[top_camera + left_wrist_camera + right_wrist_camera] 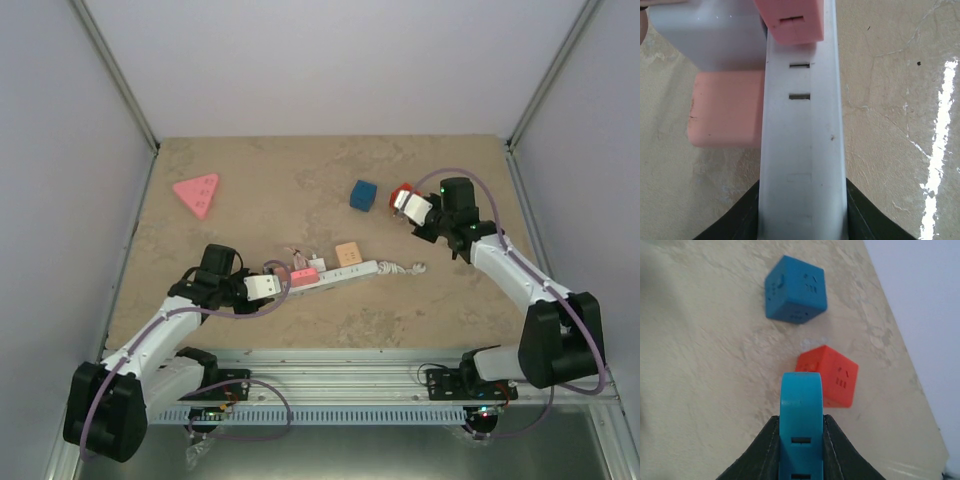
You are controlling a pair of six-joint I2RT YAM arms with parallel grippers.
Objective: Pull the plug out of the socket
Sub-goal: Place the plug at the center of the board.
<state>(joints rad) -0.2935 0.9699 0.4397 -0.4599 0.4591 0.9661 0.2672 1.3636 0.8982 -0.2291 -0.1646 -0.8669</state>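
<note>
Top external view: my left gripper (270, 285) is clamped on the left end of the socket (362, 269), which runs rightward toward my right gripper (402, 203), well apart and pinching a blue plug (800, 405).

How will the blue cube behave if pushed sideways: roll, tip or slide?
The blue cube would likely slide, not roll: it rests on a flat face on the table. It looks like rigid moulded plastic, so probably stiff and fairly light.
</note>
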